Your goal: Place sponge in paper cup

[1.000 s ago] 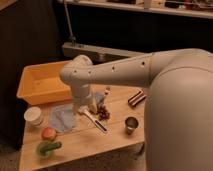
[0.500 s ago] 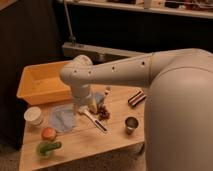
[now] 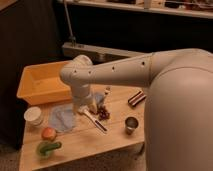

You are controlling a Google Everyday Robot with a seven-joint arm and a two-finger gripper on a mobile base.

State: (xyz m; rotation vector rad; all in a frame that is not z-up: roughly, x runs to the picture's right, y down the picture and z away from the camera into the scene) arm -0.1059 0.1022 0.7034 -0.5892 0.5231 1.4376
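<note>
No movement to report over the last second; the arm point(image 3: 107, 75) holds the same bend, reaching in from the right and dropping at the wrist toward the middle of the table point(image 3: 85, 144); the gripper point(image 3: 86, 108) hovers well above the table there, just right of the flat pale-blue cloth point(image 3: 61, 118), and nothing around it has shifted either. The sponge point(image 3: 98, 99) shows as a small light-blue block tight against the right side of the wrist; whether it touches the gripper or not I cannot tell, because the wrist covers that spot; nor can I tell whether the gripper is spread or pressed together. The paper cup point(image 3: 33, 116) waits at the left edge, in front of the orange tray point(image 3: 35, 85), well apart from the sponge, with the cloth between them; the small metal cup point(image 3: 131, 124) stands off to the right and is not the target. What the stillness means, by my reading: this is a pause before the grasp, not the carry; the sponge looks not yet lifted, and the whole trip leftward to the paper cup remains.
</note>
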